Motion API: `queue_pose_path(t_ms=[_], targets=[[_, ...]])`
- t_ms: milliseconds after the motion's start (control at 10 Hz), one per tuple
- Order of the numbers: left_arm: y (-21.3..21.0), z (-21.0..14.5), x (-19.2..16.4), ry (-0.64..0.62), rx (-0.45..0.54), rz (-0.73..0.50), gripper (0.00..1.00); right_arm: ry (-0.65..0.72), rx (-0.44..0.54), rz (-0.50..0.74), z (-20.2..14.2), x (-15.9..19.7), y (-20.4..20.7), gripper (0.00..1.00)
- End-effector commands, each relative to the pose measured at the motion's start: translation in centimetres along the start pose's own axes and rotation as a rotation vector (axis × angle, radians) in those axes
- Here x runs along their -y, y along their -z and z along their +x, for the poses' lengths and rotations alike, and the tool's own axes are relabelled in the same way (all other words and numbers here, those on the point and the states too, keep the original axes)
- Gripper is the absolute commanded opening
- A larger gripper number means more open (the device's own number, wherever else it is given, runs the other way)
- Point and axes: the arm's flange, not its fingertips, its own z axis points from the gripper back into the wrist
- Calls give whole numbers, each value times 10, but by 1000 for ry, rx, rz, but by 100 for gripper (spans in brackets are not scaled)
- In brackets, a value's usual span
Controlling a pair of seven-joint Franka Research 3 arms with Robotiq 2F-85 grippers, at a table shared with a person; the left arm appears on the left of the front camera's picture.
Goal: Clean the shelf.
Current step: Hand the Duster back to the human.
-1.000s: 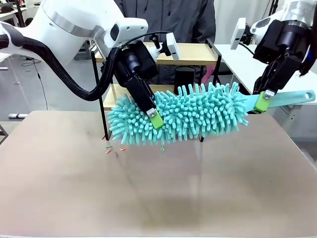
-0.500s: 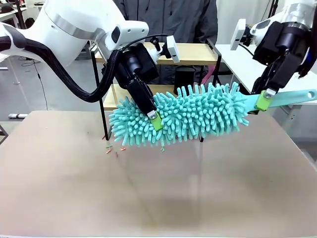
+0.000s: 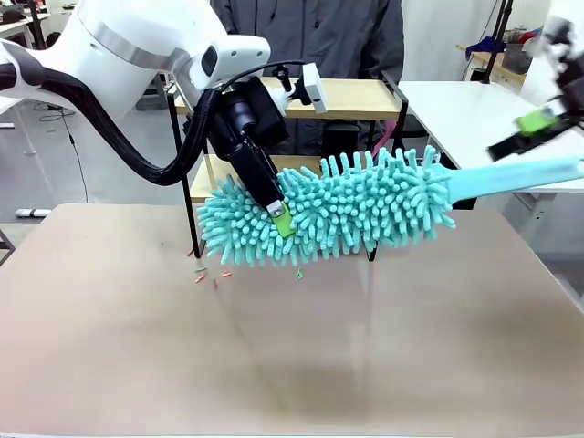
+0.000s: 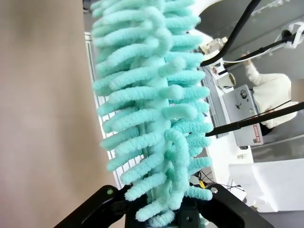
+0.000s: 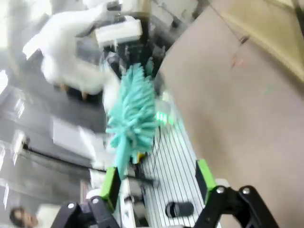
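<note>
As the boards in view are bare, the sweeping looks done. Nearest the camera, the brown table (image 3: 292,347) lies bare but for a few small scraps (image 3: 212,274) at about ten o'clock of its middle, just below the duster's tip; whether they came off the rack I cannot tell. Above them the left gripper (image 3: 278,217) is clamped on the fluffy head of the teal duster (image 3: 356,210), which hangs slantwise over the table with its handle running out toward three o'clock. At two o'clock the right gripper (image 3: 534,128) is blurred and clear of the handle, its green-padded fingers (image 5: 110,186) spread apart with nothing between them. Just behind the duster stands the shelf (image 3: 360,99), at twelve o'clock, the upper of its two wooden boards mostly in view, the lower partly hidden by the arm and the bristles. A person (image 3: 319,36) stands beyond it. By my reckoning the duster is now in the left gripper only; both boards look already wiped.
</note>
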Motion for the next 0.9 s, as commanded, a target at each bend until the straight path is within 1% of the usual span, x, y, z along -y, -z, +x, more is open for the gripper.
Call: queue_pose_path(t_ms=[0, 100, 200, 300, 400, 600, 700, 800], targets=[[-7, -5, 4, 0, -2, 2, 0, 100, 813, -73, -67, 58, -21, 100], [-8, -5, 4, 0, 3, 2, 0, 232, 895, -79, -104, 103, -14, 100], [-11, -5, 4, 2, 7, 7, 0, 366, 876, -34, -134, 141, 4, 100], [-16, -6, 6, 5, 19, 24, 0, 503, 756, 72, -145, 166, 31, 100], [-21, -8, 10, 8, 34, 38, 0, 285, 442, -53, -133, 106, -31, 100], [-34, -13, 20, 27, 76, 69, 0, 285, 442, -53, -133, 106, -31, 100], [-48, -19, 35, 44, 104, 99, 0, 285, 442, -53, -133, 106, -31, 100], [-75, -32, 66, 104, 187, 149, 0, 285, 442, -53, -133, 106, -31, 100]])
